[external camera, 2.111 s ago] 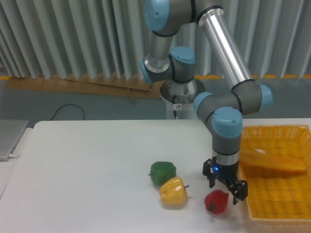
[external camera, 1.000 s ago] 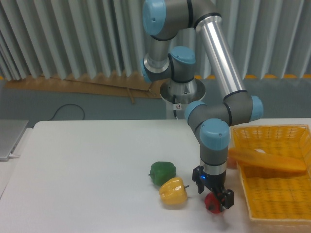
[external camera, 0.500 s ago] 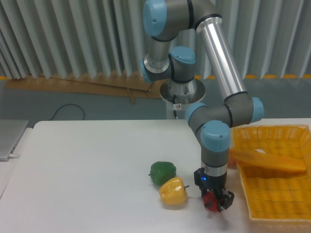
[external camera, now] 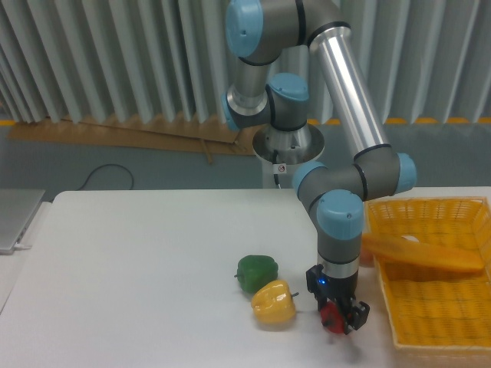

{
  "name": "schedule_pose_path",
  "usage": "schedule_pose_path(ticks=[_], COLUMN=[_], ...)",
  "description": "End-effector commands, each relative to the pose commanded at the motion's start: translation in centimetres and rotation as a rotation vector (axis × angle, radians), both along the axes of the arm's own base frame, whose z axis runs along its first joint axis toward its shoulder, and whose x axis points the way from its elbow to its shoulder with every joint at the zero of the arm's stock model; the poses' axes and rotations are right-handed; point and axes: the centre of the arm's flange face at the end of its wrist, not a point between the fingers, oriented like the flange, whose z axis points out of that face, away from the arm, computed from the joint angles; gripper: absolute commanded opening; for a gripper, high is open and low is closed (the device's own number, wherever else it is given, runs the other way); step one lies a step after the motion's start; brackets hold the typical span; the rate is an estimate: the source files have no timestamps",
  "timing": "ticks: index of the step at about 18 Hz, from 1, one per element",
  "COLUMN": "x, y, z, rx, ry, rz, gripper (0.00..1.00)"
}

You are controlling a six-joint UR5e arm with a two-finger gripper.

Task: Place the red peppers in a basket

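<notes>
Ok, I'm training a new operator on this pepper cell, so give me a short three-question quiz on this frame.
1. True or false: the small glossy red bell pepper lies inside the large yellow-orange woven plastic basket.
2. Which pepper lies nearest the red one? A) the green bell pepper B) the yellow bell pepper
3. Fill in: the gripper is down around the ___ pepper.

Key: 1 false, it is on the white table; 2 B; 3 red.
</notes>
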Motion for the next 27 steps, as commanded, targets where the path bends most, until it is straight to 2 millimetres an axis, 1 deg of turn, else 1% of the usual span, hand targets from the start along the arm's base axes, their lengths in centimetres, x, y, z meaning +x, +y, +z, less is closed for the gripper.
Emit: schedule_pose_path(ticks=[3,6,8,12,13,16,20,24,25,26,27], x=[0.6,1.2,1.9,3.4,3.7,4.4,4.0,3.4,3.0,2.7,2.6], y=[-0.5,-1.1,-2.0,-3.3,-3.8,-6.1,-7.5,-8.4,-8.9,-9.3,-9.8], z=[0.9,3.0,4.3,6.8,7.5,10.3,10.1,10.2,10.2,10.6,11.4], rx=[0.001,0.012,0.010,-0.036,-0.050,-0.126,-0.265,-0.266,-0.265,-0.259,-0.242], ry=[0.005,0.026,0.022,-0.018,-0.029,-0.031,-0.032,-0.051,-0.064,-0.064,-0.060], rz=[0.003,-0.001,-0.001,-0.068,-0.086,-0.150,-0.342,-0.367,-0.393,-0.432,-0.456], gripper=[0.55,0.55,0.55,0.54,0.54,0.53,0.53,0.52,0.52,0.52,0.52])
